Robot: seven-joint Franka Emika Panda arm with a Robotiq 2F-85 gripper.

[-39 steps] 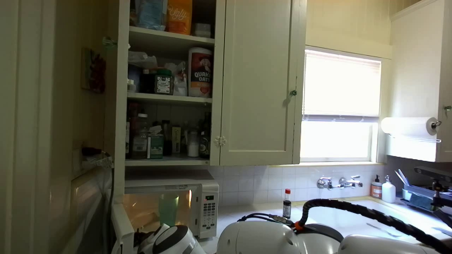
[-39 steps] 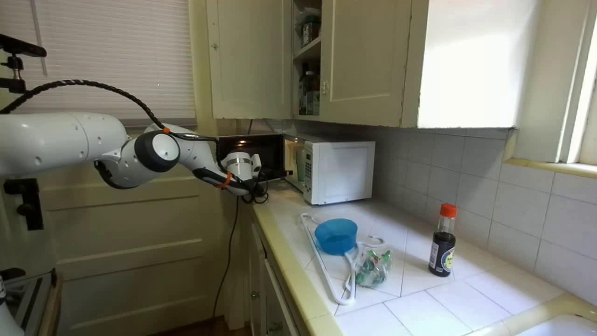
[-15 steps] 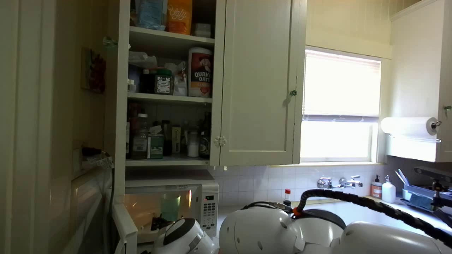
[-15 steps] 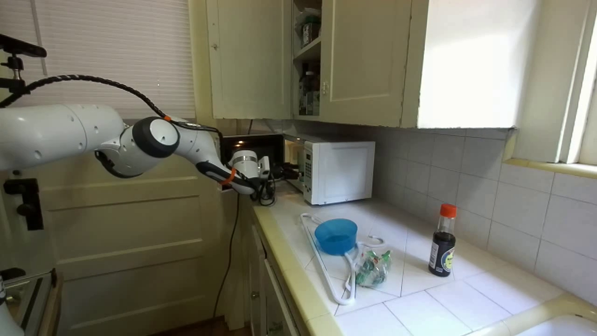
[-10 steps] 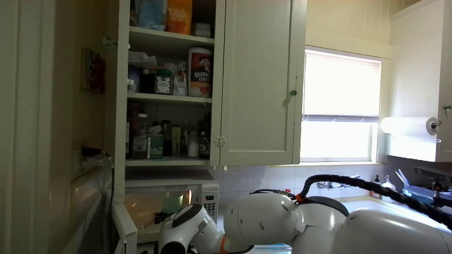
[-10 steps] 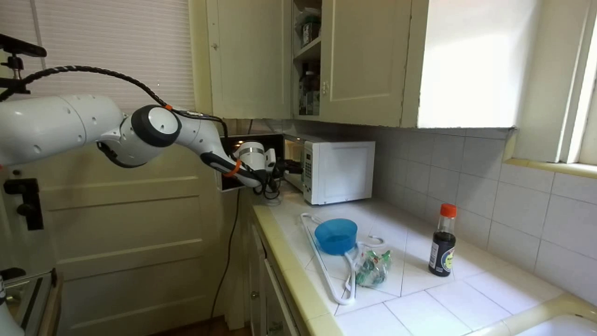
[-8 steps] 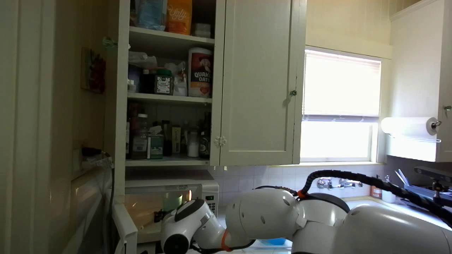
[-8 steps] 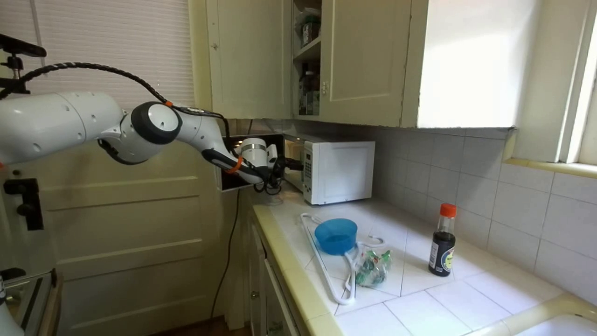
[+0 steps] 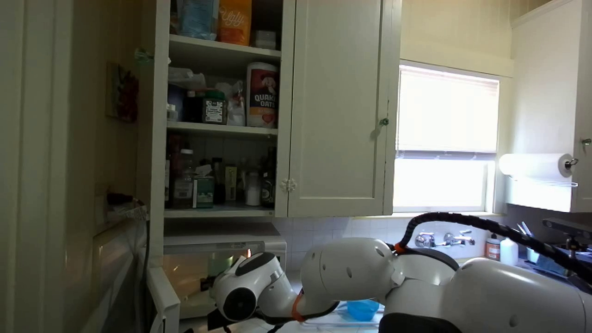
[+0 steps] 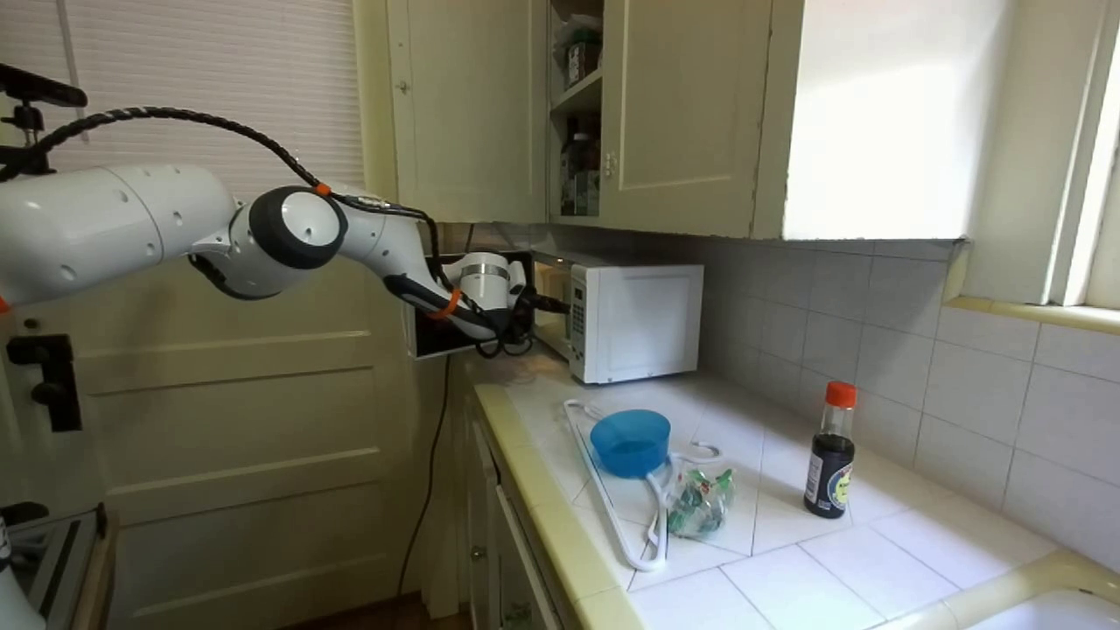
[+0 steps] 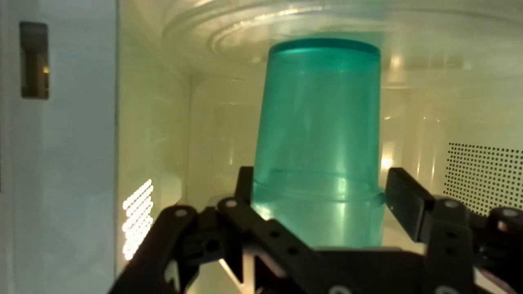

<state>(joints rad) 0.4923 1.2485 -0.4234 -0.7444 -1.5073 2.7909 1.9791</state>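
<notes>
Reaching looks done, lifting not: the gripper [image 11: 320, 188] straddles the cup [image 11: 320, 114] at nine and three o'clock, clamping unclear.

Looks like smooth, glossy plastic on the cup [image 11: 320, 122], matt on the finger pads [image 11: 408, 204], glazed on the countertop tiles [image 10: 801, 591].

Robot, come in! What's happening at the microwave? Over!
Gripper astride cup, firm hold unclear. Cup inside microwave. Door open, nothing seen in the way.
</notes>
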